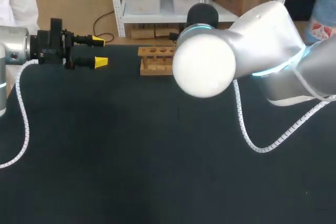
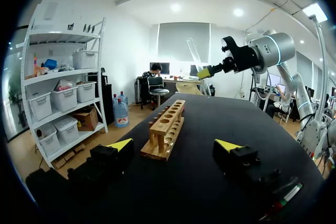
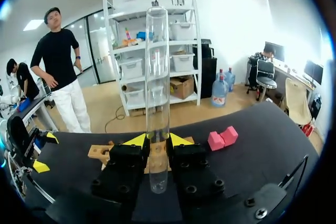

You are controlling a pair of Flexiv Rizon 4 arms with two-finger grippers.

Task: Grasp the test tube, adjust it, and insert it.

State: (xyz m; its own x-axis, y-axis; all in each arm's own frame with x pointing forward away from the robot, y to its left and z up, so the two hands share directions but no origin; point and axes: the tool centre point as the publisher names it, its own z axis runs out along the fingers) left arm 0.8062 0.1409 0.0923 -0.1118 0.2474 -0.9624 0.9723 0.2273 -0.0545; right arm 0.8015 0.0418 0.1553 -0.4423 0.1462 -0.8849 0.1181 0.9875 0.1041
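right gripper clamped on test tube near its lower end, tube upright | clear, thin-walled; likely light, slick, fragile: keep hold low, squeeze gently | wooden rack just beyond, holes unfilled | left gripper agape, holding nothing, beside rack

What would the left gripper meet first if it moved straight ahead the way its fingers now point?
Probably the wooden rack, standing just ahead of the open left gripper; exact alignment is hard to judge.
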